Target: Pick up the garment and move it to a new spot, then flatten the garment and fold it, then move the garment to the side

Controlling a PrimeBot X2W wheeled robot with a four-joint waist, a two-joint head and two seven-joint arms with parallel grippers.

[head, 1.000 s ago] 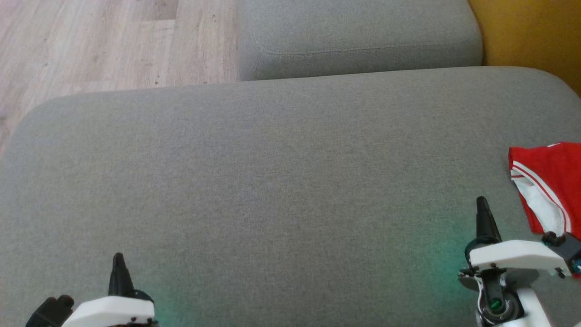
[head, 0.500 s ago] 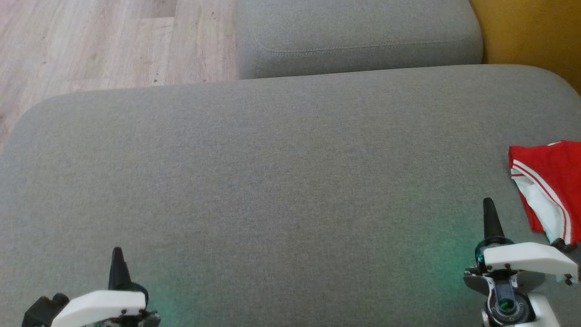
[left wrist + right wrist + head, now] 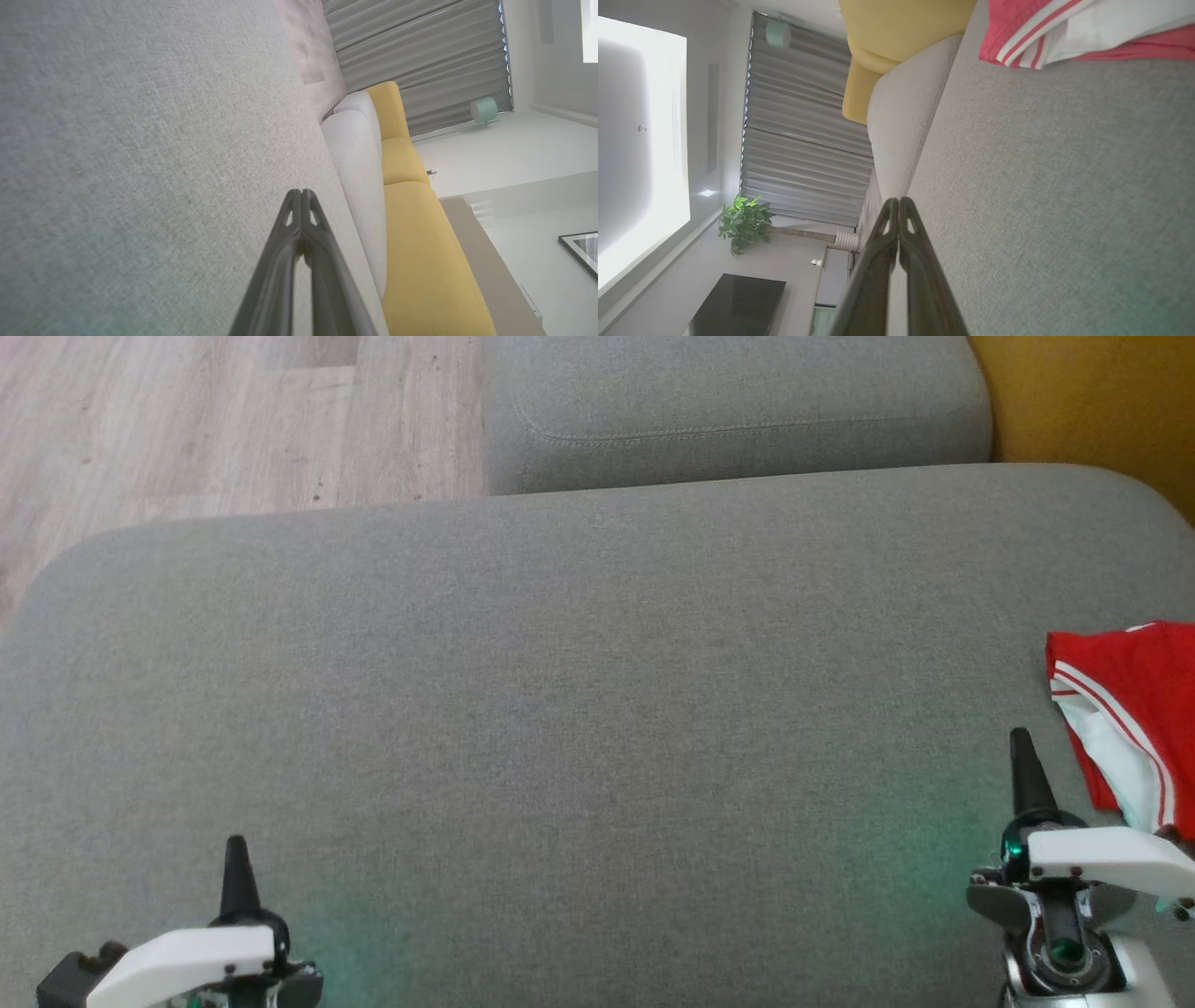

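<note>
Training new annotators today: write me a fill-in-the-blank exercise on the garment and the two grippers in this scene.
The garment on the grey cushion is ____ with white stripes.
The left gripper and the right gripper are both ____, holding nothing.
The garment lies nearer the ____ gripper.
Missing words: red; shut; right.

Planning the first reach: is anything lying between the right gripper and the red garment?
Nothing visible does. Bare grey cushion separates the shut right gripper from the garment, which lies just to its right.
</note>
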